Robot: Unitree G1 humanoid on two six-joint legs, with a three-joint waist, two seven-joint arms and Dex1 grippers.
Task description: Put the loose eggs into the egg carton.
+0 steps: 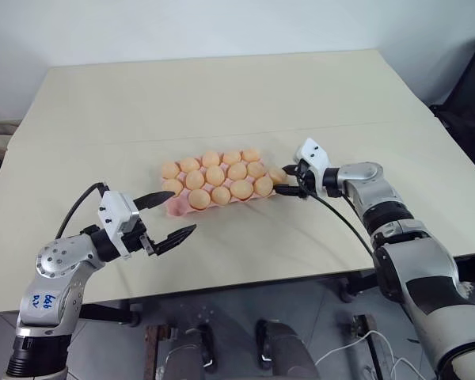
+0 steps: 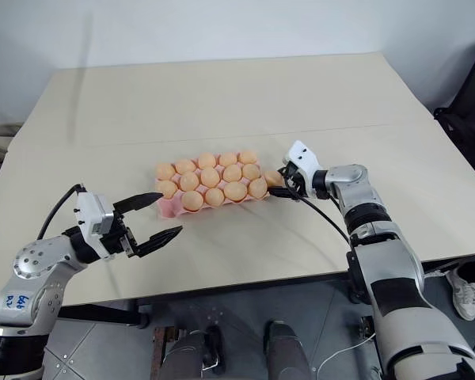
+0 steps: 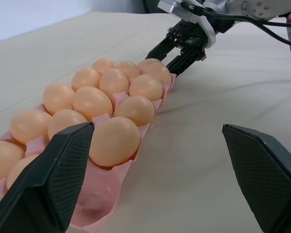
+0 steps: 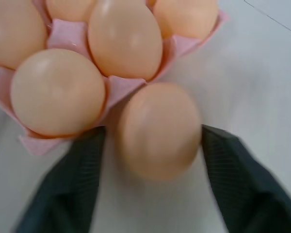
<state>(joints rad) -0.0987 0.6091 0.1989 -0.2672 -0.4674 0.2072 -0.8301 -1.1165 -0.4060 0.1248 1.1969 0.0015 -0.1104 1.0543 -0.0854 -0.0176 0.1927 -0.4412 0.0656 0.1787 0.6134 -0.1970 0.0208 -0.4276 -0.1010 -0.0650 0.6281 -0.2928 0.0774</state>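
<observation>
my right fingers [image 4: 150, 160] bracket a loose pale orange egg [image 4: 159, 130] beside the pink moulded carton [image 1: 176, 207], grip uncertain; left fingers [image 1: 168, 219] gape.

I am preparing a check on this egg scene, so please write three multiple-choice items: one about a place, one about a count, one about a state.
1. Where does the loose egg lie?
A. On the table, at the carton end by the right gripper
B. In the left gripper
C. At the far table edge

2. How many carton cups are empty?
A. None
B. One
C. Five

3. What is the state of the left gripper?
A. Shut on an egg
B. Open, holding nothing
C. Shut, holding nothing

Answers:
1. A: the loose egg rests on the table against the end of the egg carton, at the right gripper.
2. B: only the corner cup near the left gripper has no egg.
3. B: its jaws stand wide apart with nothing between them.
</observation>
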